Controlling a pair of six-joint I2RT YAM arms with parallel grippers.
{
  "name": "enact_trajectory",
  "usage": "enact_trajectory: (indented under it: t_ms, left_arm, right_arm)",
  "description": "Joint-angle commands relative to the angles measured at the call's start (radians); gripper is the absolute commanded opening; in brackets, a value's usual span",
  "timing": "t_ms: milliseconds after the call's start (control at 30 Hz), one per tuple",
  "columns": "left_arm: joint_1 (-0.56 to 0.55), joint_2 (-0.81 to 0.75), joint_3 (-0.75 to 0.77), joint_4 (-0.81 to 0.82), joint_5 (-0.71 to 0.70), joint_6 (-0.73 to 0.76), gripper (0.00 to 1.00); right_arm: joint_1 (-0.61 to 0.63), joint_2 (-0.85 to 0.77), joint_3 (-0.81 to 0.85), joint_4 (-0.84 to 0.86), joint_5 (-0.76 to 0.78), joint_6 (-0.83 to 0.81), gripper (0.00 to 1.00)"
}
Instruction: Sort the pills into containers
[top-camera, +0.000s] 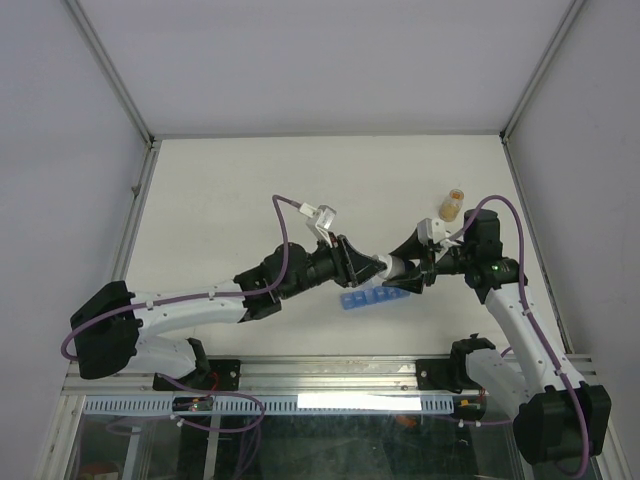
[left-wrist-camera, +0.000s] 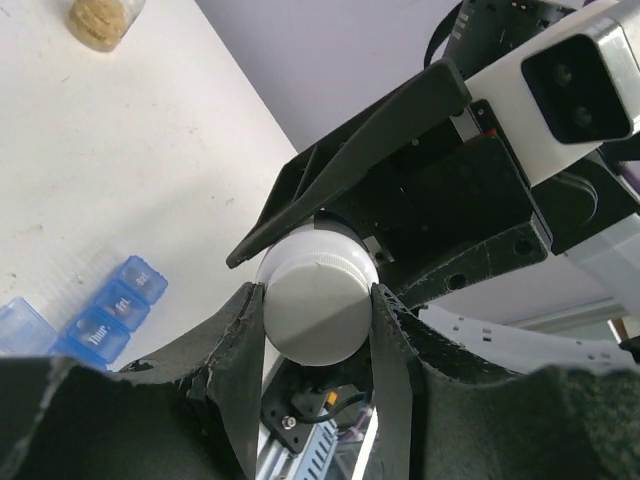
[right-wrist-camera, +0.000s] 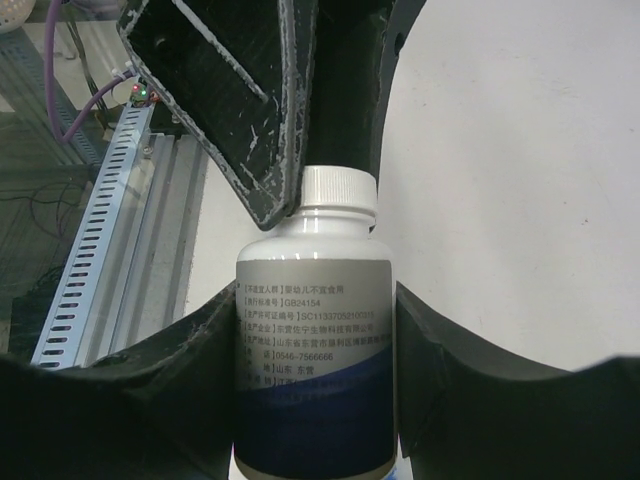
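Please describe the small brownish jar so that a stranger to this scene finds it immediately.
On the white table, look toward the far right, beyond the white bottle held at the centre. The jar stands alone there: amber-tan, unlike the blue organiser strip.

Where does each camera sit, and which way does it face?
Top external: above and behind the arms, looking down on the table; both show whole.
Left wrist: on the left gripper, facing the white bottle cap first; own fingers show.
Right wrist: on the right gripper, facing the bottle's label; own fingers show.
Shared: all three see the bottle.
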Motion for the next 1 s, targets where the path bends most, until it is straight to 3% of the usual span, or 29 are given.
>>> enact_trajectory:
  t_ms: [0, 100, 200, 333, 600, 800, 900, 967]
  left_arm:
    - [-0.051, -0.039, 0.006, 0.035, -0.051, -0.182, 0.14]
    - [-0.051, -0.049, -0.009, 0.097, -0.005, -0.172, 0.66]
    - [-0.050, -0.073, -0.053, 0.151, -0.010, -0.141, 0.96]
    - [-0.050, -0.116, -0.123, 0.190, -0.066, -0.048, 0.99]
    - [-0.042, -0.242, -0.361, 0.452, 0.036, 0.395, 0.99]
    - [0.002, -0.291, -0.351, 0.434, 0.223, 0.708, 0.99]
    - [0.019, -0.275, -0.329, 0.395, 0.316, 0.939, 0.99]
    - [0.044, -0.247, -0.301, 0.368, 0.338, 1.004, 0.99]
  right_arm:
    - [-0.004, 0.001, 0.033, 0.040, 0.018, -0.024, 0.00]
    - [-0.004, 0.002, 0.033, 0.037, 0.021, -0.028, 0.00]
    - [-0.004, 0.001, 0.035, 0.031, 0.021, -0.034, 0.00]
    - [-0.004, 0.001, 0.036, 0.026, 0.022, -0.040, 0.00]
    - [-0.005, 0.001, 0.037, 0.017, 0.020, -0.051, 0.00]
    - [-0.005, 0.003, 0.037, 0.013, 0.021, -0.058, 0.00]
    - [-0.005, 0.006, 0.036, 0.010, 0.021, -0.062, 0.00]
    - [-0.005, 0.008, 0.037, 0.007, 0.021, -0.065, 0.00]
